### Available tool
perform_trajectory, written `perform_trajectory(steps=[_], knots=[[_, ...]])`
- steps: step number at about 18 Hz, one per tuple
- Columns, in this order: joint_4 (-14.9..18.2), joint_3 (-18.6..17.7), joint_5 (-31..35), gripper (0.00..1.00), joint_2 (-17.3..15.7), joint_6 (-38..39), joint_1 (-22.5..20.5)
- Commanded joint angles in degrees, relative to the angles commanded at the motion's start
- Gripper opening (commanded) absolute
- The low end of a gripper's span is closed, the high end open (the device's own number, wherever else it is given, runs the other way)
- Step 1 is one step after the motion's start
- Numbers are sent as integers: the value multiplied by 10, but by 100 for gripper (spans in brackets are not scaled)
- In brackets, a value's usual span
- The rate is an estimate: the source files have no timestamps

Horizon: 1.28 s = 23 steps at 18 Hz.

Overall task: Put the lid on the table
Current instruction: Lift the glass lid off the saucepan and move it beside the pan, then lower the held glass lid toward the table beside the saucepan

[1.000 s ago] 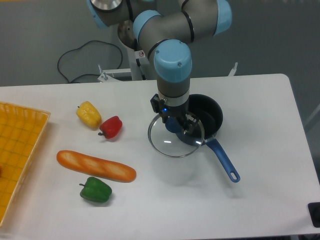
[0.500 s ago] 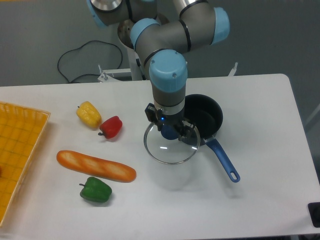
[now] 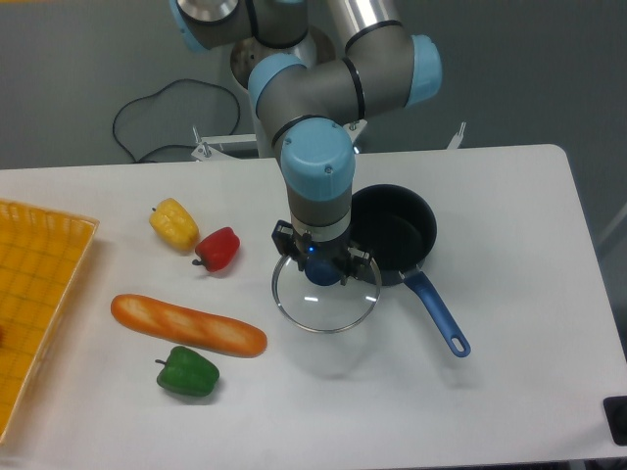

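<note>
While pointing down, hand (image 3: 324, 271) clasping lid (image 3: 325, 304)

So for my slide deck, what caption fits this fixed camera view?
Gripper holds the glass lid by its knob, beside the open pot.

The claw (image 3: 321, 266) is visible below the arm's blue-capped wrist, so its grip on the blue knob of the round clear glass lid (image 3: 325, 299) can be made out. The arm covers the left rim of the dark blue pot (image 3: 402, 235). The picture's left edge cuts off the yellow grid-patterned tray (image 3: 34, 304).
</note>
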State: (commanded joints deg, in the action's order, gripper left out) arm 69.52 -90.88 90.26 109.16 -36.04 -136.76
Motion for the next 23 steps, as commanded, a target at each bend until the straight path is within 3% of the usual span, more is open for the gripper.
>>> perform_trajectory(steps=[23], knots=[[-24, 12, -1, 48, 40, 33, 13]])
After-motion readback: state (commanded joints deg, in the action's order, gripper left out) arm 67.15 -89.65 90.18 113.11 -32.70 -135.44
